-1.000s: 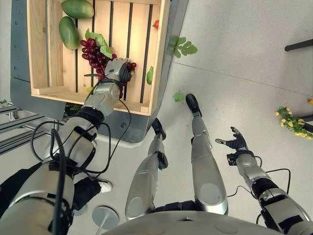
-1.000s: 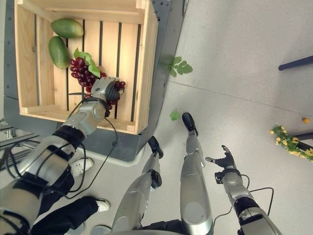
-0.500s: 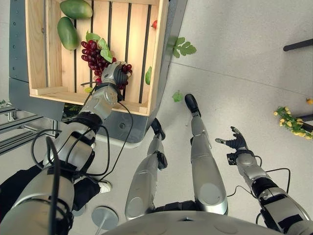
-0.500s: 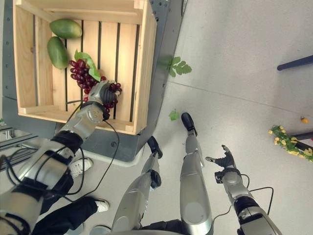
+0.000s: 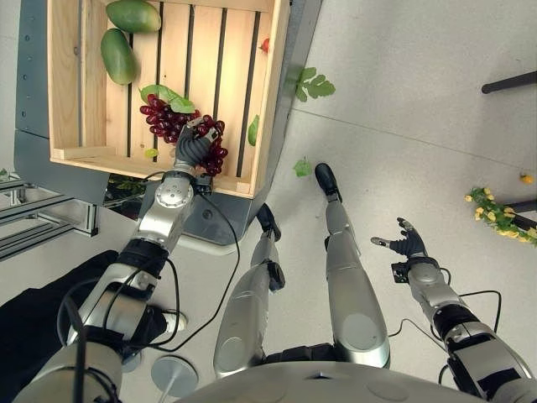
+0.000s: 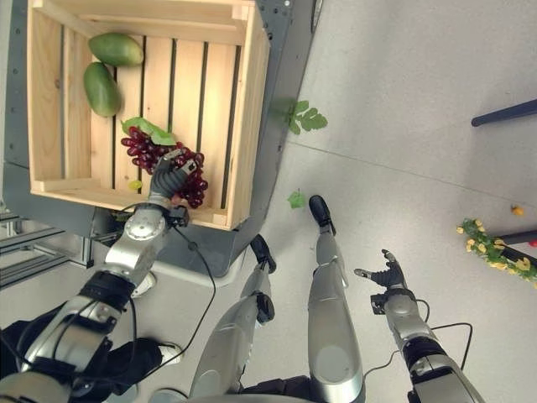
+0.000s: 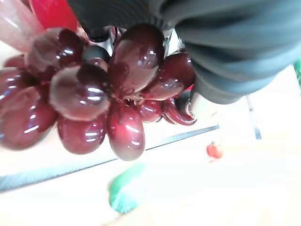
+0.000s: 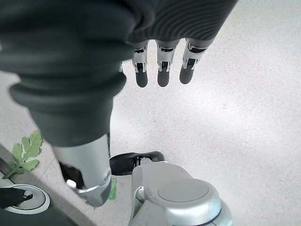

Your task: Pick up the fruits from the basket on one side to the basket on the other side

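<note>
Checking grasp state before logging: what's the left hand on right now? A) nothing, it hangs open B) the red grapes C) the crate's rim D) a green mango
B: the left hand has its fingers curled round the red grapes inside the crate; the left wrist view shows grapes pressed against the fingers.

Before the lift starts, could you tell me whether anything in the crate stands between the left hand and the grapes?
Nothing visible does. The left hand is already on the bunch of grapes, its fingers curled round the berries near the crate front wall. The two green mangoes lie apart at the far end. The right hand hangs open over the floor.
</note>
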{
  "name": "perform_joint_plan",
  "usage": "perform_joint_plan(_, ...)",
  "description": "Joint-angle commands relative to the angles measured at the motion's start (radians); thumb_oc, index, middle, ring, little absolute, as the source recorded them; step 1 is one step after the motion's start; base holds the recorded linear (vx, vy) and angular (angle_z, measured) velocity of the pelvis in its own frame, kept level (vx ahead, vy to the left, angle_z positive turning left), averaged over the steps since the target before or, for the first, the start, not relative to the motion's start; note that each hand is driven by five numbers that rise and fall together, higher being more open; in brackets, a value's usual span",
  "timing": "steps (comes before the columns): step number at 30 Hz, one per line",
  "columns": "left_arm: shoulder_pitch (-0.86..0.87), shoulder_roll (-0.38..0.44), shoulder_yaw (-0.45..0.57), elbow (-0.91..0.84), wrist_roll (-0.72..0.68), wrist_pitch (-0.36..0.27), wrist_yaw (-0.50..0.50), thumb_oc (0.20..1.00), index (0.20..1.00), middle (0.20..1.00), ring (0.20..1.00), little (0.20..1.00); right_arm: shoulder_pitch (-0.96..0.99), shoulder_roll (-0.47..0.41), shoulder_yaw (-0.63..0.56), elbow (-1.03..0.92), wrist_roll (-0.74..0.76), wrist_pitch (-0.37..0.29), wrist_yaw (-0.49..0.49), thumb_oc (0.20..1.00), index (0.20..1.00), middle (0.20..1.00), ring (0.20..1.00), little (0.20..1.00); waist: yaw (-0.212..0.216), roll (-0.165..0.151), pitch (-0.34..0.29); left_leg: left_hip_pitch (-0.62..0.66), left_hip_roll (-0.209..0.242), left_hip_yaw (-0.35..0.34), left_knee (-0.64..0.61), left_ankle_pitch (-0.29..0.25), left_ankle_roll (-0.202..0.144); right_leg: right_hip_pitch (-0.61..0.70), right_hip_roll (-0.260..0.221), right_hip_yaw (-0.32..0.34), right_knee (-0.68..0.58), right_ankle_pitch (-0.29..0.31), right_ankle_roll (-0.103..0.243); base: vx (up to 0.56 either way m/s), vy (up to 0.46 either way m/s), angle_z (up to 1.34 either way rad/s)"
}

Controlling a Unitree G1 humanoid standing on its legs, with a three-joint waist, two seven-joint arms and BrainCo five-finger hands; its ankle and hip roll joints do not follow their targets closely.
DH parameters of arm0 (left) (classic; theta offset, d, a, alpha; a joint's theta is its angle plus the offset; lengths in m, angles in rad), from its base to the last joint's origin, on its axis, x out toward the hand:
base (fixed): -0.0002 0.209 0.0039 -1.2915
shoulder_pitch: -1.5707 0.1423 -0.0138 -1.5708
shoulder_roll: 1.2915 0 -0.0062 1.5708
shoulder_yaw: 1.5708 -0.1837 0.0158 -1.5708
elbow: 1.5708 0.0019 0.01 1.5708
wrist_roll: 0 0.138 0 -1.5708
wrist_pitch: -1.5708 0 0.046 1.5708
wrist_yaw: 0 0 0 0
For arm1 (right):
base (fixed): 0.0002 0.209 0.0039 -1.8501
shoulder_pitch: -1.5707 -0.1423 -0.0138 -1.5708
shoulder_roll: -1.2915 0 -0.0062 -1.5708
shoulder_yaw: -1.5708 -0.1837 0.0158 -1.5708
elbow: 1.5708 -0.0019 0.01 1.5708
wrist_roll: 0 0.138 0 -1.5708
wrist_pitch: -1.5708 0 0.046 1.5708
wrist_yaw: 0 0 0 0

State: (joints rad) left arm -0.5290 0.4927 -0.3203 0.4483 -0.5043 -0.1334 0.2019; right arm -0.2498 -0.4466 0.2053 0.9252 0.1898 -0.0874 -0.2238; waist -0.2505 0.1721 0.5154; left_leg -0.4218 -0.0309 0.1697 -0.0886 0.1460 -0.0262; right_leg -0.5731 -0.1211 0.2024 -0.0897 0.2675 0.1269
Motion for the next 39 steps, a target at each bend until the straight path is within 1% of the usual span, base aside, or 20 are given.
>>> perform_joint_plan(1, 0.051, 0.043, 0.041, -0.097, -0.117, -0.069, -0.043, 0.2, 0.2, 0.2, 0.2, 0.2, 0.052, 0.001, 0.0, 0.056, 0.006, 0.025, 0.012, 1.0, 1.0, 1.0, 1.0, 1.0, 0.043, -0.072, -0.04, 0.013, -0.012, -0.042, 0.003, -0.049, -0.057, -0.022, 0.012, -0.024, 0.002, -0.05, 0.019, 0.01, -0.01, 0.07)
perform_joint_plan(2, 0.052, 0.044, 0.041, -0.097, -0.117, -0.069, -0.043, 0.2, 0.2, 0.2, 0.2, 0.2, 0.052, 0.002, 0.0, 0.056, 0.006, 0.024, 0.012, 1.0, 1.0, 1.0, 1.0, 1.0, 0.042, -0.073, -0.04, 0.013, -0.012, -0.042, 0.003, -0.049, -0.057, -0.022, 0.012, -0.024, 0.002, -0.05, 0.019, 0.01, -0.01, 0.07)
perform_joint_plan(6, 0.094, 0.048, 0.049, -0.17, -0.2, -0.08, -0.069, 0.2, 0.2, 0.2, 0.2, 0.2, 0.048, 0.004, 0.011, 0.08, -0.008, 0.033, 0.023, 1.0, 1.0, 1.0, 1.0, 1.0, 0.05, -0.073, -0.05, 0.025, -0.011, -0.048, 0.003, -0.05, -0.057, -0.007, 0.014, -0.028, 0.002, -0.057, 0.016, 0.01, -0.003, 0.02)
perform_joint_plan(9, 0.145, 0.057, 0.07, -0.255, -0.276, -0.089, -0.086, 0.2, 0.2, 0.2, 0.2, 0.2, 0.048, 0.009, 0.014, 0.096, -0.014, 0.039, 0.032, 1.0, 1.0, 1.0, 1.0, 1.0, 0.06, -0.073, -0.057, 0.035, -0.01, -0.055, 0.002, -0.052, -0.055, 0.007, 0.016, -0.034, 0.002, -0.064, 0.014, 0.0, -0.004, 0.01)
perform_joint_plan(14, 0.186, 0.068, 0.085, -0.331, -0.315, -0.096, -0.097, 0.2, 0.2, 0.2, 0.2, 0.2, 0.048, 0.012, 0.017, 0.112, -0.023, 0.041, 0.037, 1.0, 1.0, 1.0, 1.0, 1.0, 0.068, -0.071, -0.063, 0.048, -0.008, -0.062, 0.002, -0.053, -0.055, 0.028, 0.016, -0.041, 0.002, -0.072, 0.011, 0.01, -0.014, 0.07)
perform_joint_plan(21, 0.237, 0.076, 0.094, -0.433, -0.39, -0.104, -0.141, 0.2, 0.2, 0.2, 0.2, 0.2, 0.043, 0.016, 0.035, 0.14, -0.043, 0.043, 0.053, 1.0, 1.0, 1.0, 1.0, 1.0, 0.083, -0.077, -0.076, 0.075, -0.005, -0.074, 0.003, -0.058, -0.052, 0.061, 0.019, -0.052, 0.002, -0.083, 0.007, 0.0, -0.01, 0.03)
perform_joint_plan(22, 0.25, 0.073, 0.096, -0.451, -0.423, -0.106, -0.153, 0.2, 0.2, 0.2, 0.2, 0.2, 0.041, 0.018, 0.039, 0.151, -0.047, 0.041, 0.059, 1.0, 1.0, 1.0, 1.0, 1.0, 0.087, -0.079, -0.08, 0.08, -0.003, -0.074, 0.003, -0.058, -0.053, 0.07, 0.019, -0.053, 0.002, -0.087, 0.007, 0.01, -0.013, 0.11)
perform_joint_plan(30, 0.287, 0.087, 0.119, -0.532, -0.485, -0.121, -0.169, 0.2, 0.2, 0.2, 0.2, 0.2, 0.027, 0.027, 0.064, 0.186, -0.072, 0.037, 0.072, 1.0, 1.0, 1.0, 1.0, 1.0, 0.102, -0.078, -0.094, 0.1, -0.003, -0.086, 0.002, -0.062, -0.051, 0.099, 0.023, -0.063, 0.002, -0.101, 0.004, 0.01, -0.013, 0.04)
perform_joint_plan(34, 0.303, 0.09, 0.138, -0.571, -0.501, -0.133, -0.176, 0.2, 0.2, 0.2, 0.2, 0.2, 0.015, 0.027, 0.075, 0.179, -0.084, 0.03, 0.071, 1.0, 1.0, 1.0, 1.0, 1.0, 0.11, -0.079, -0.101, 0.111, 0.001, -0.09, 0.002, -0.064, -0.051, 0.115, 0.023, -0.068, 0.002, -0.108, 0.003, 0.01, -0.008, 0.04)
perform_joint_plan(39, 0.303, 0.098, 0.138, -0.597, -0.513, -0.138, -0.187, 0.2, 0.2, 0.2, 0.2, 0.2, 0.008, 0.026, 0.089, 0.177, -0.096, 0.023, 0.077, 1.0, 1.0, 1.0, 1.0, 1.0, 0.116, -0.082, -0.11, 0.126, 0.003, -0.097, 0.003, -0.068, -0.051, 0.131, 0.024, -0.074, 0.002, -0.116, 0.002, 0.02, -0.011, 0.06)
